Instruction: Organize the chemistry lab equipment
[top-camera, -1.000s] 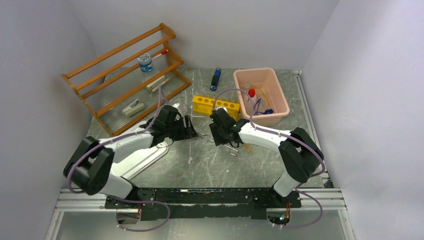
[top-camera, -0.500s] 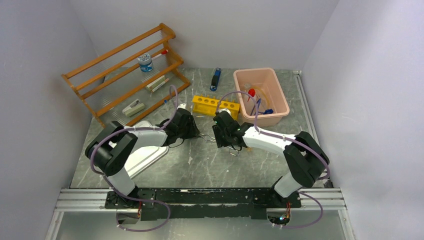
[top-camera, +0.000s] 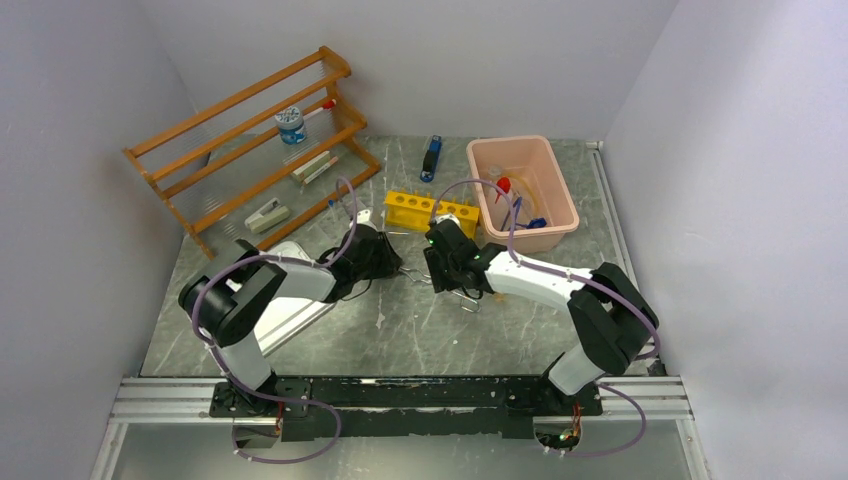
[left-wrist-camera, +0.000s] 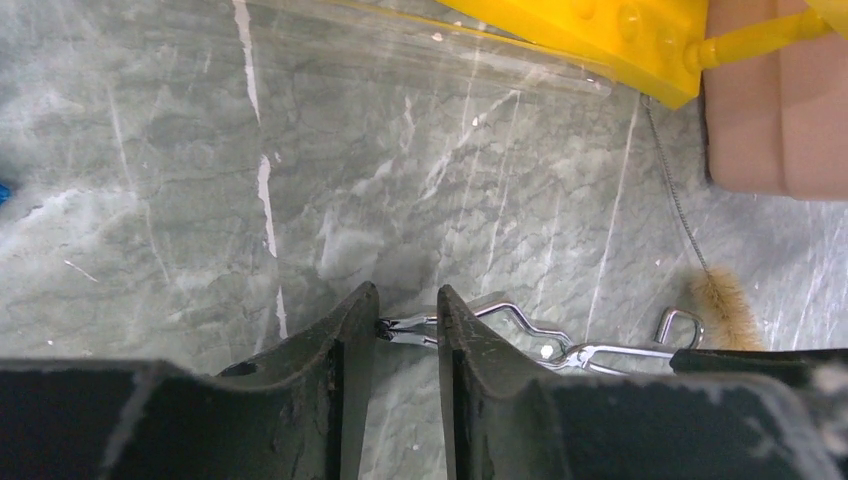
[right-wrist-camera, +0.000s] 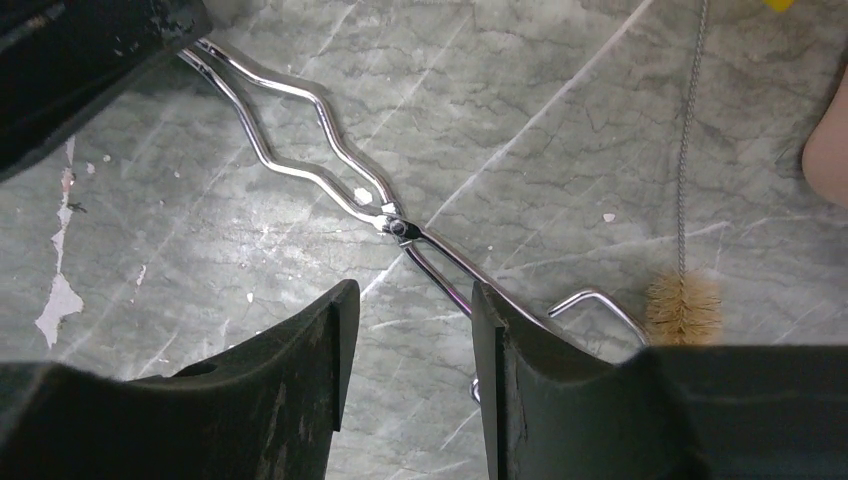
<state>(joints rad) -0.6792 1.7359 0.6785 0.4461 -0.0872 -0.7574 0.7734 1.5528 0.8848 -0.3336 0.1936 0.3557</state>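
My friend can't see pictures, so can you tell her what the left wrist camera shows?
The left gripper is closing around one end of the metal tongs, which lie on a grey marble table. Beyond them are a small wire brush, a yellow rack and the corner of a pink tub.

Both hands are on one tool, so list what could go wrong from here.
Both the left hand and right hand straddle the metal tongs; pulling in different directions could twist or drop them. The brush lies right beside the tongs' handle loop and may be dragged along.
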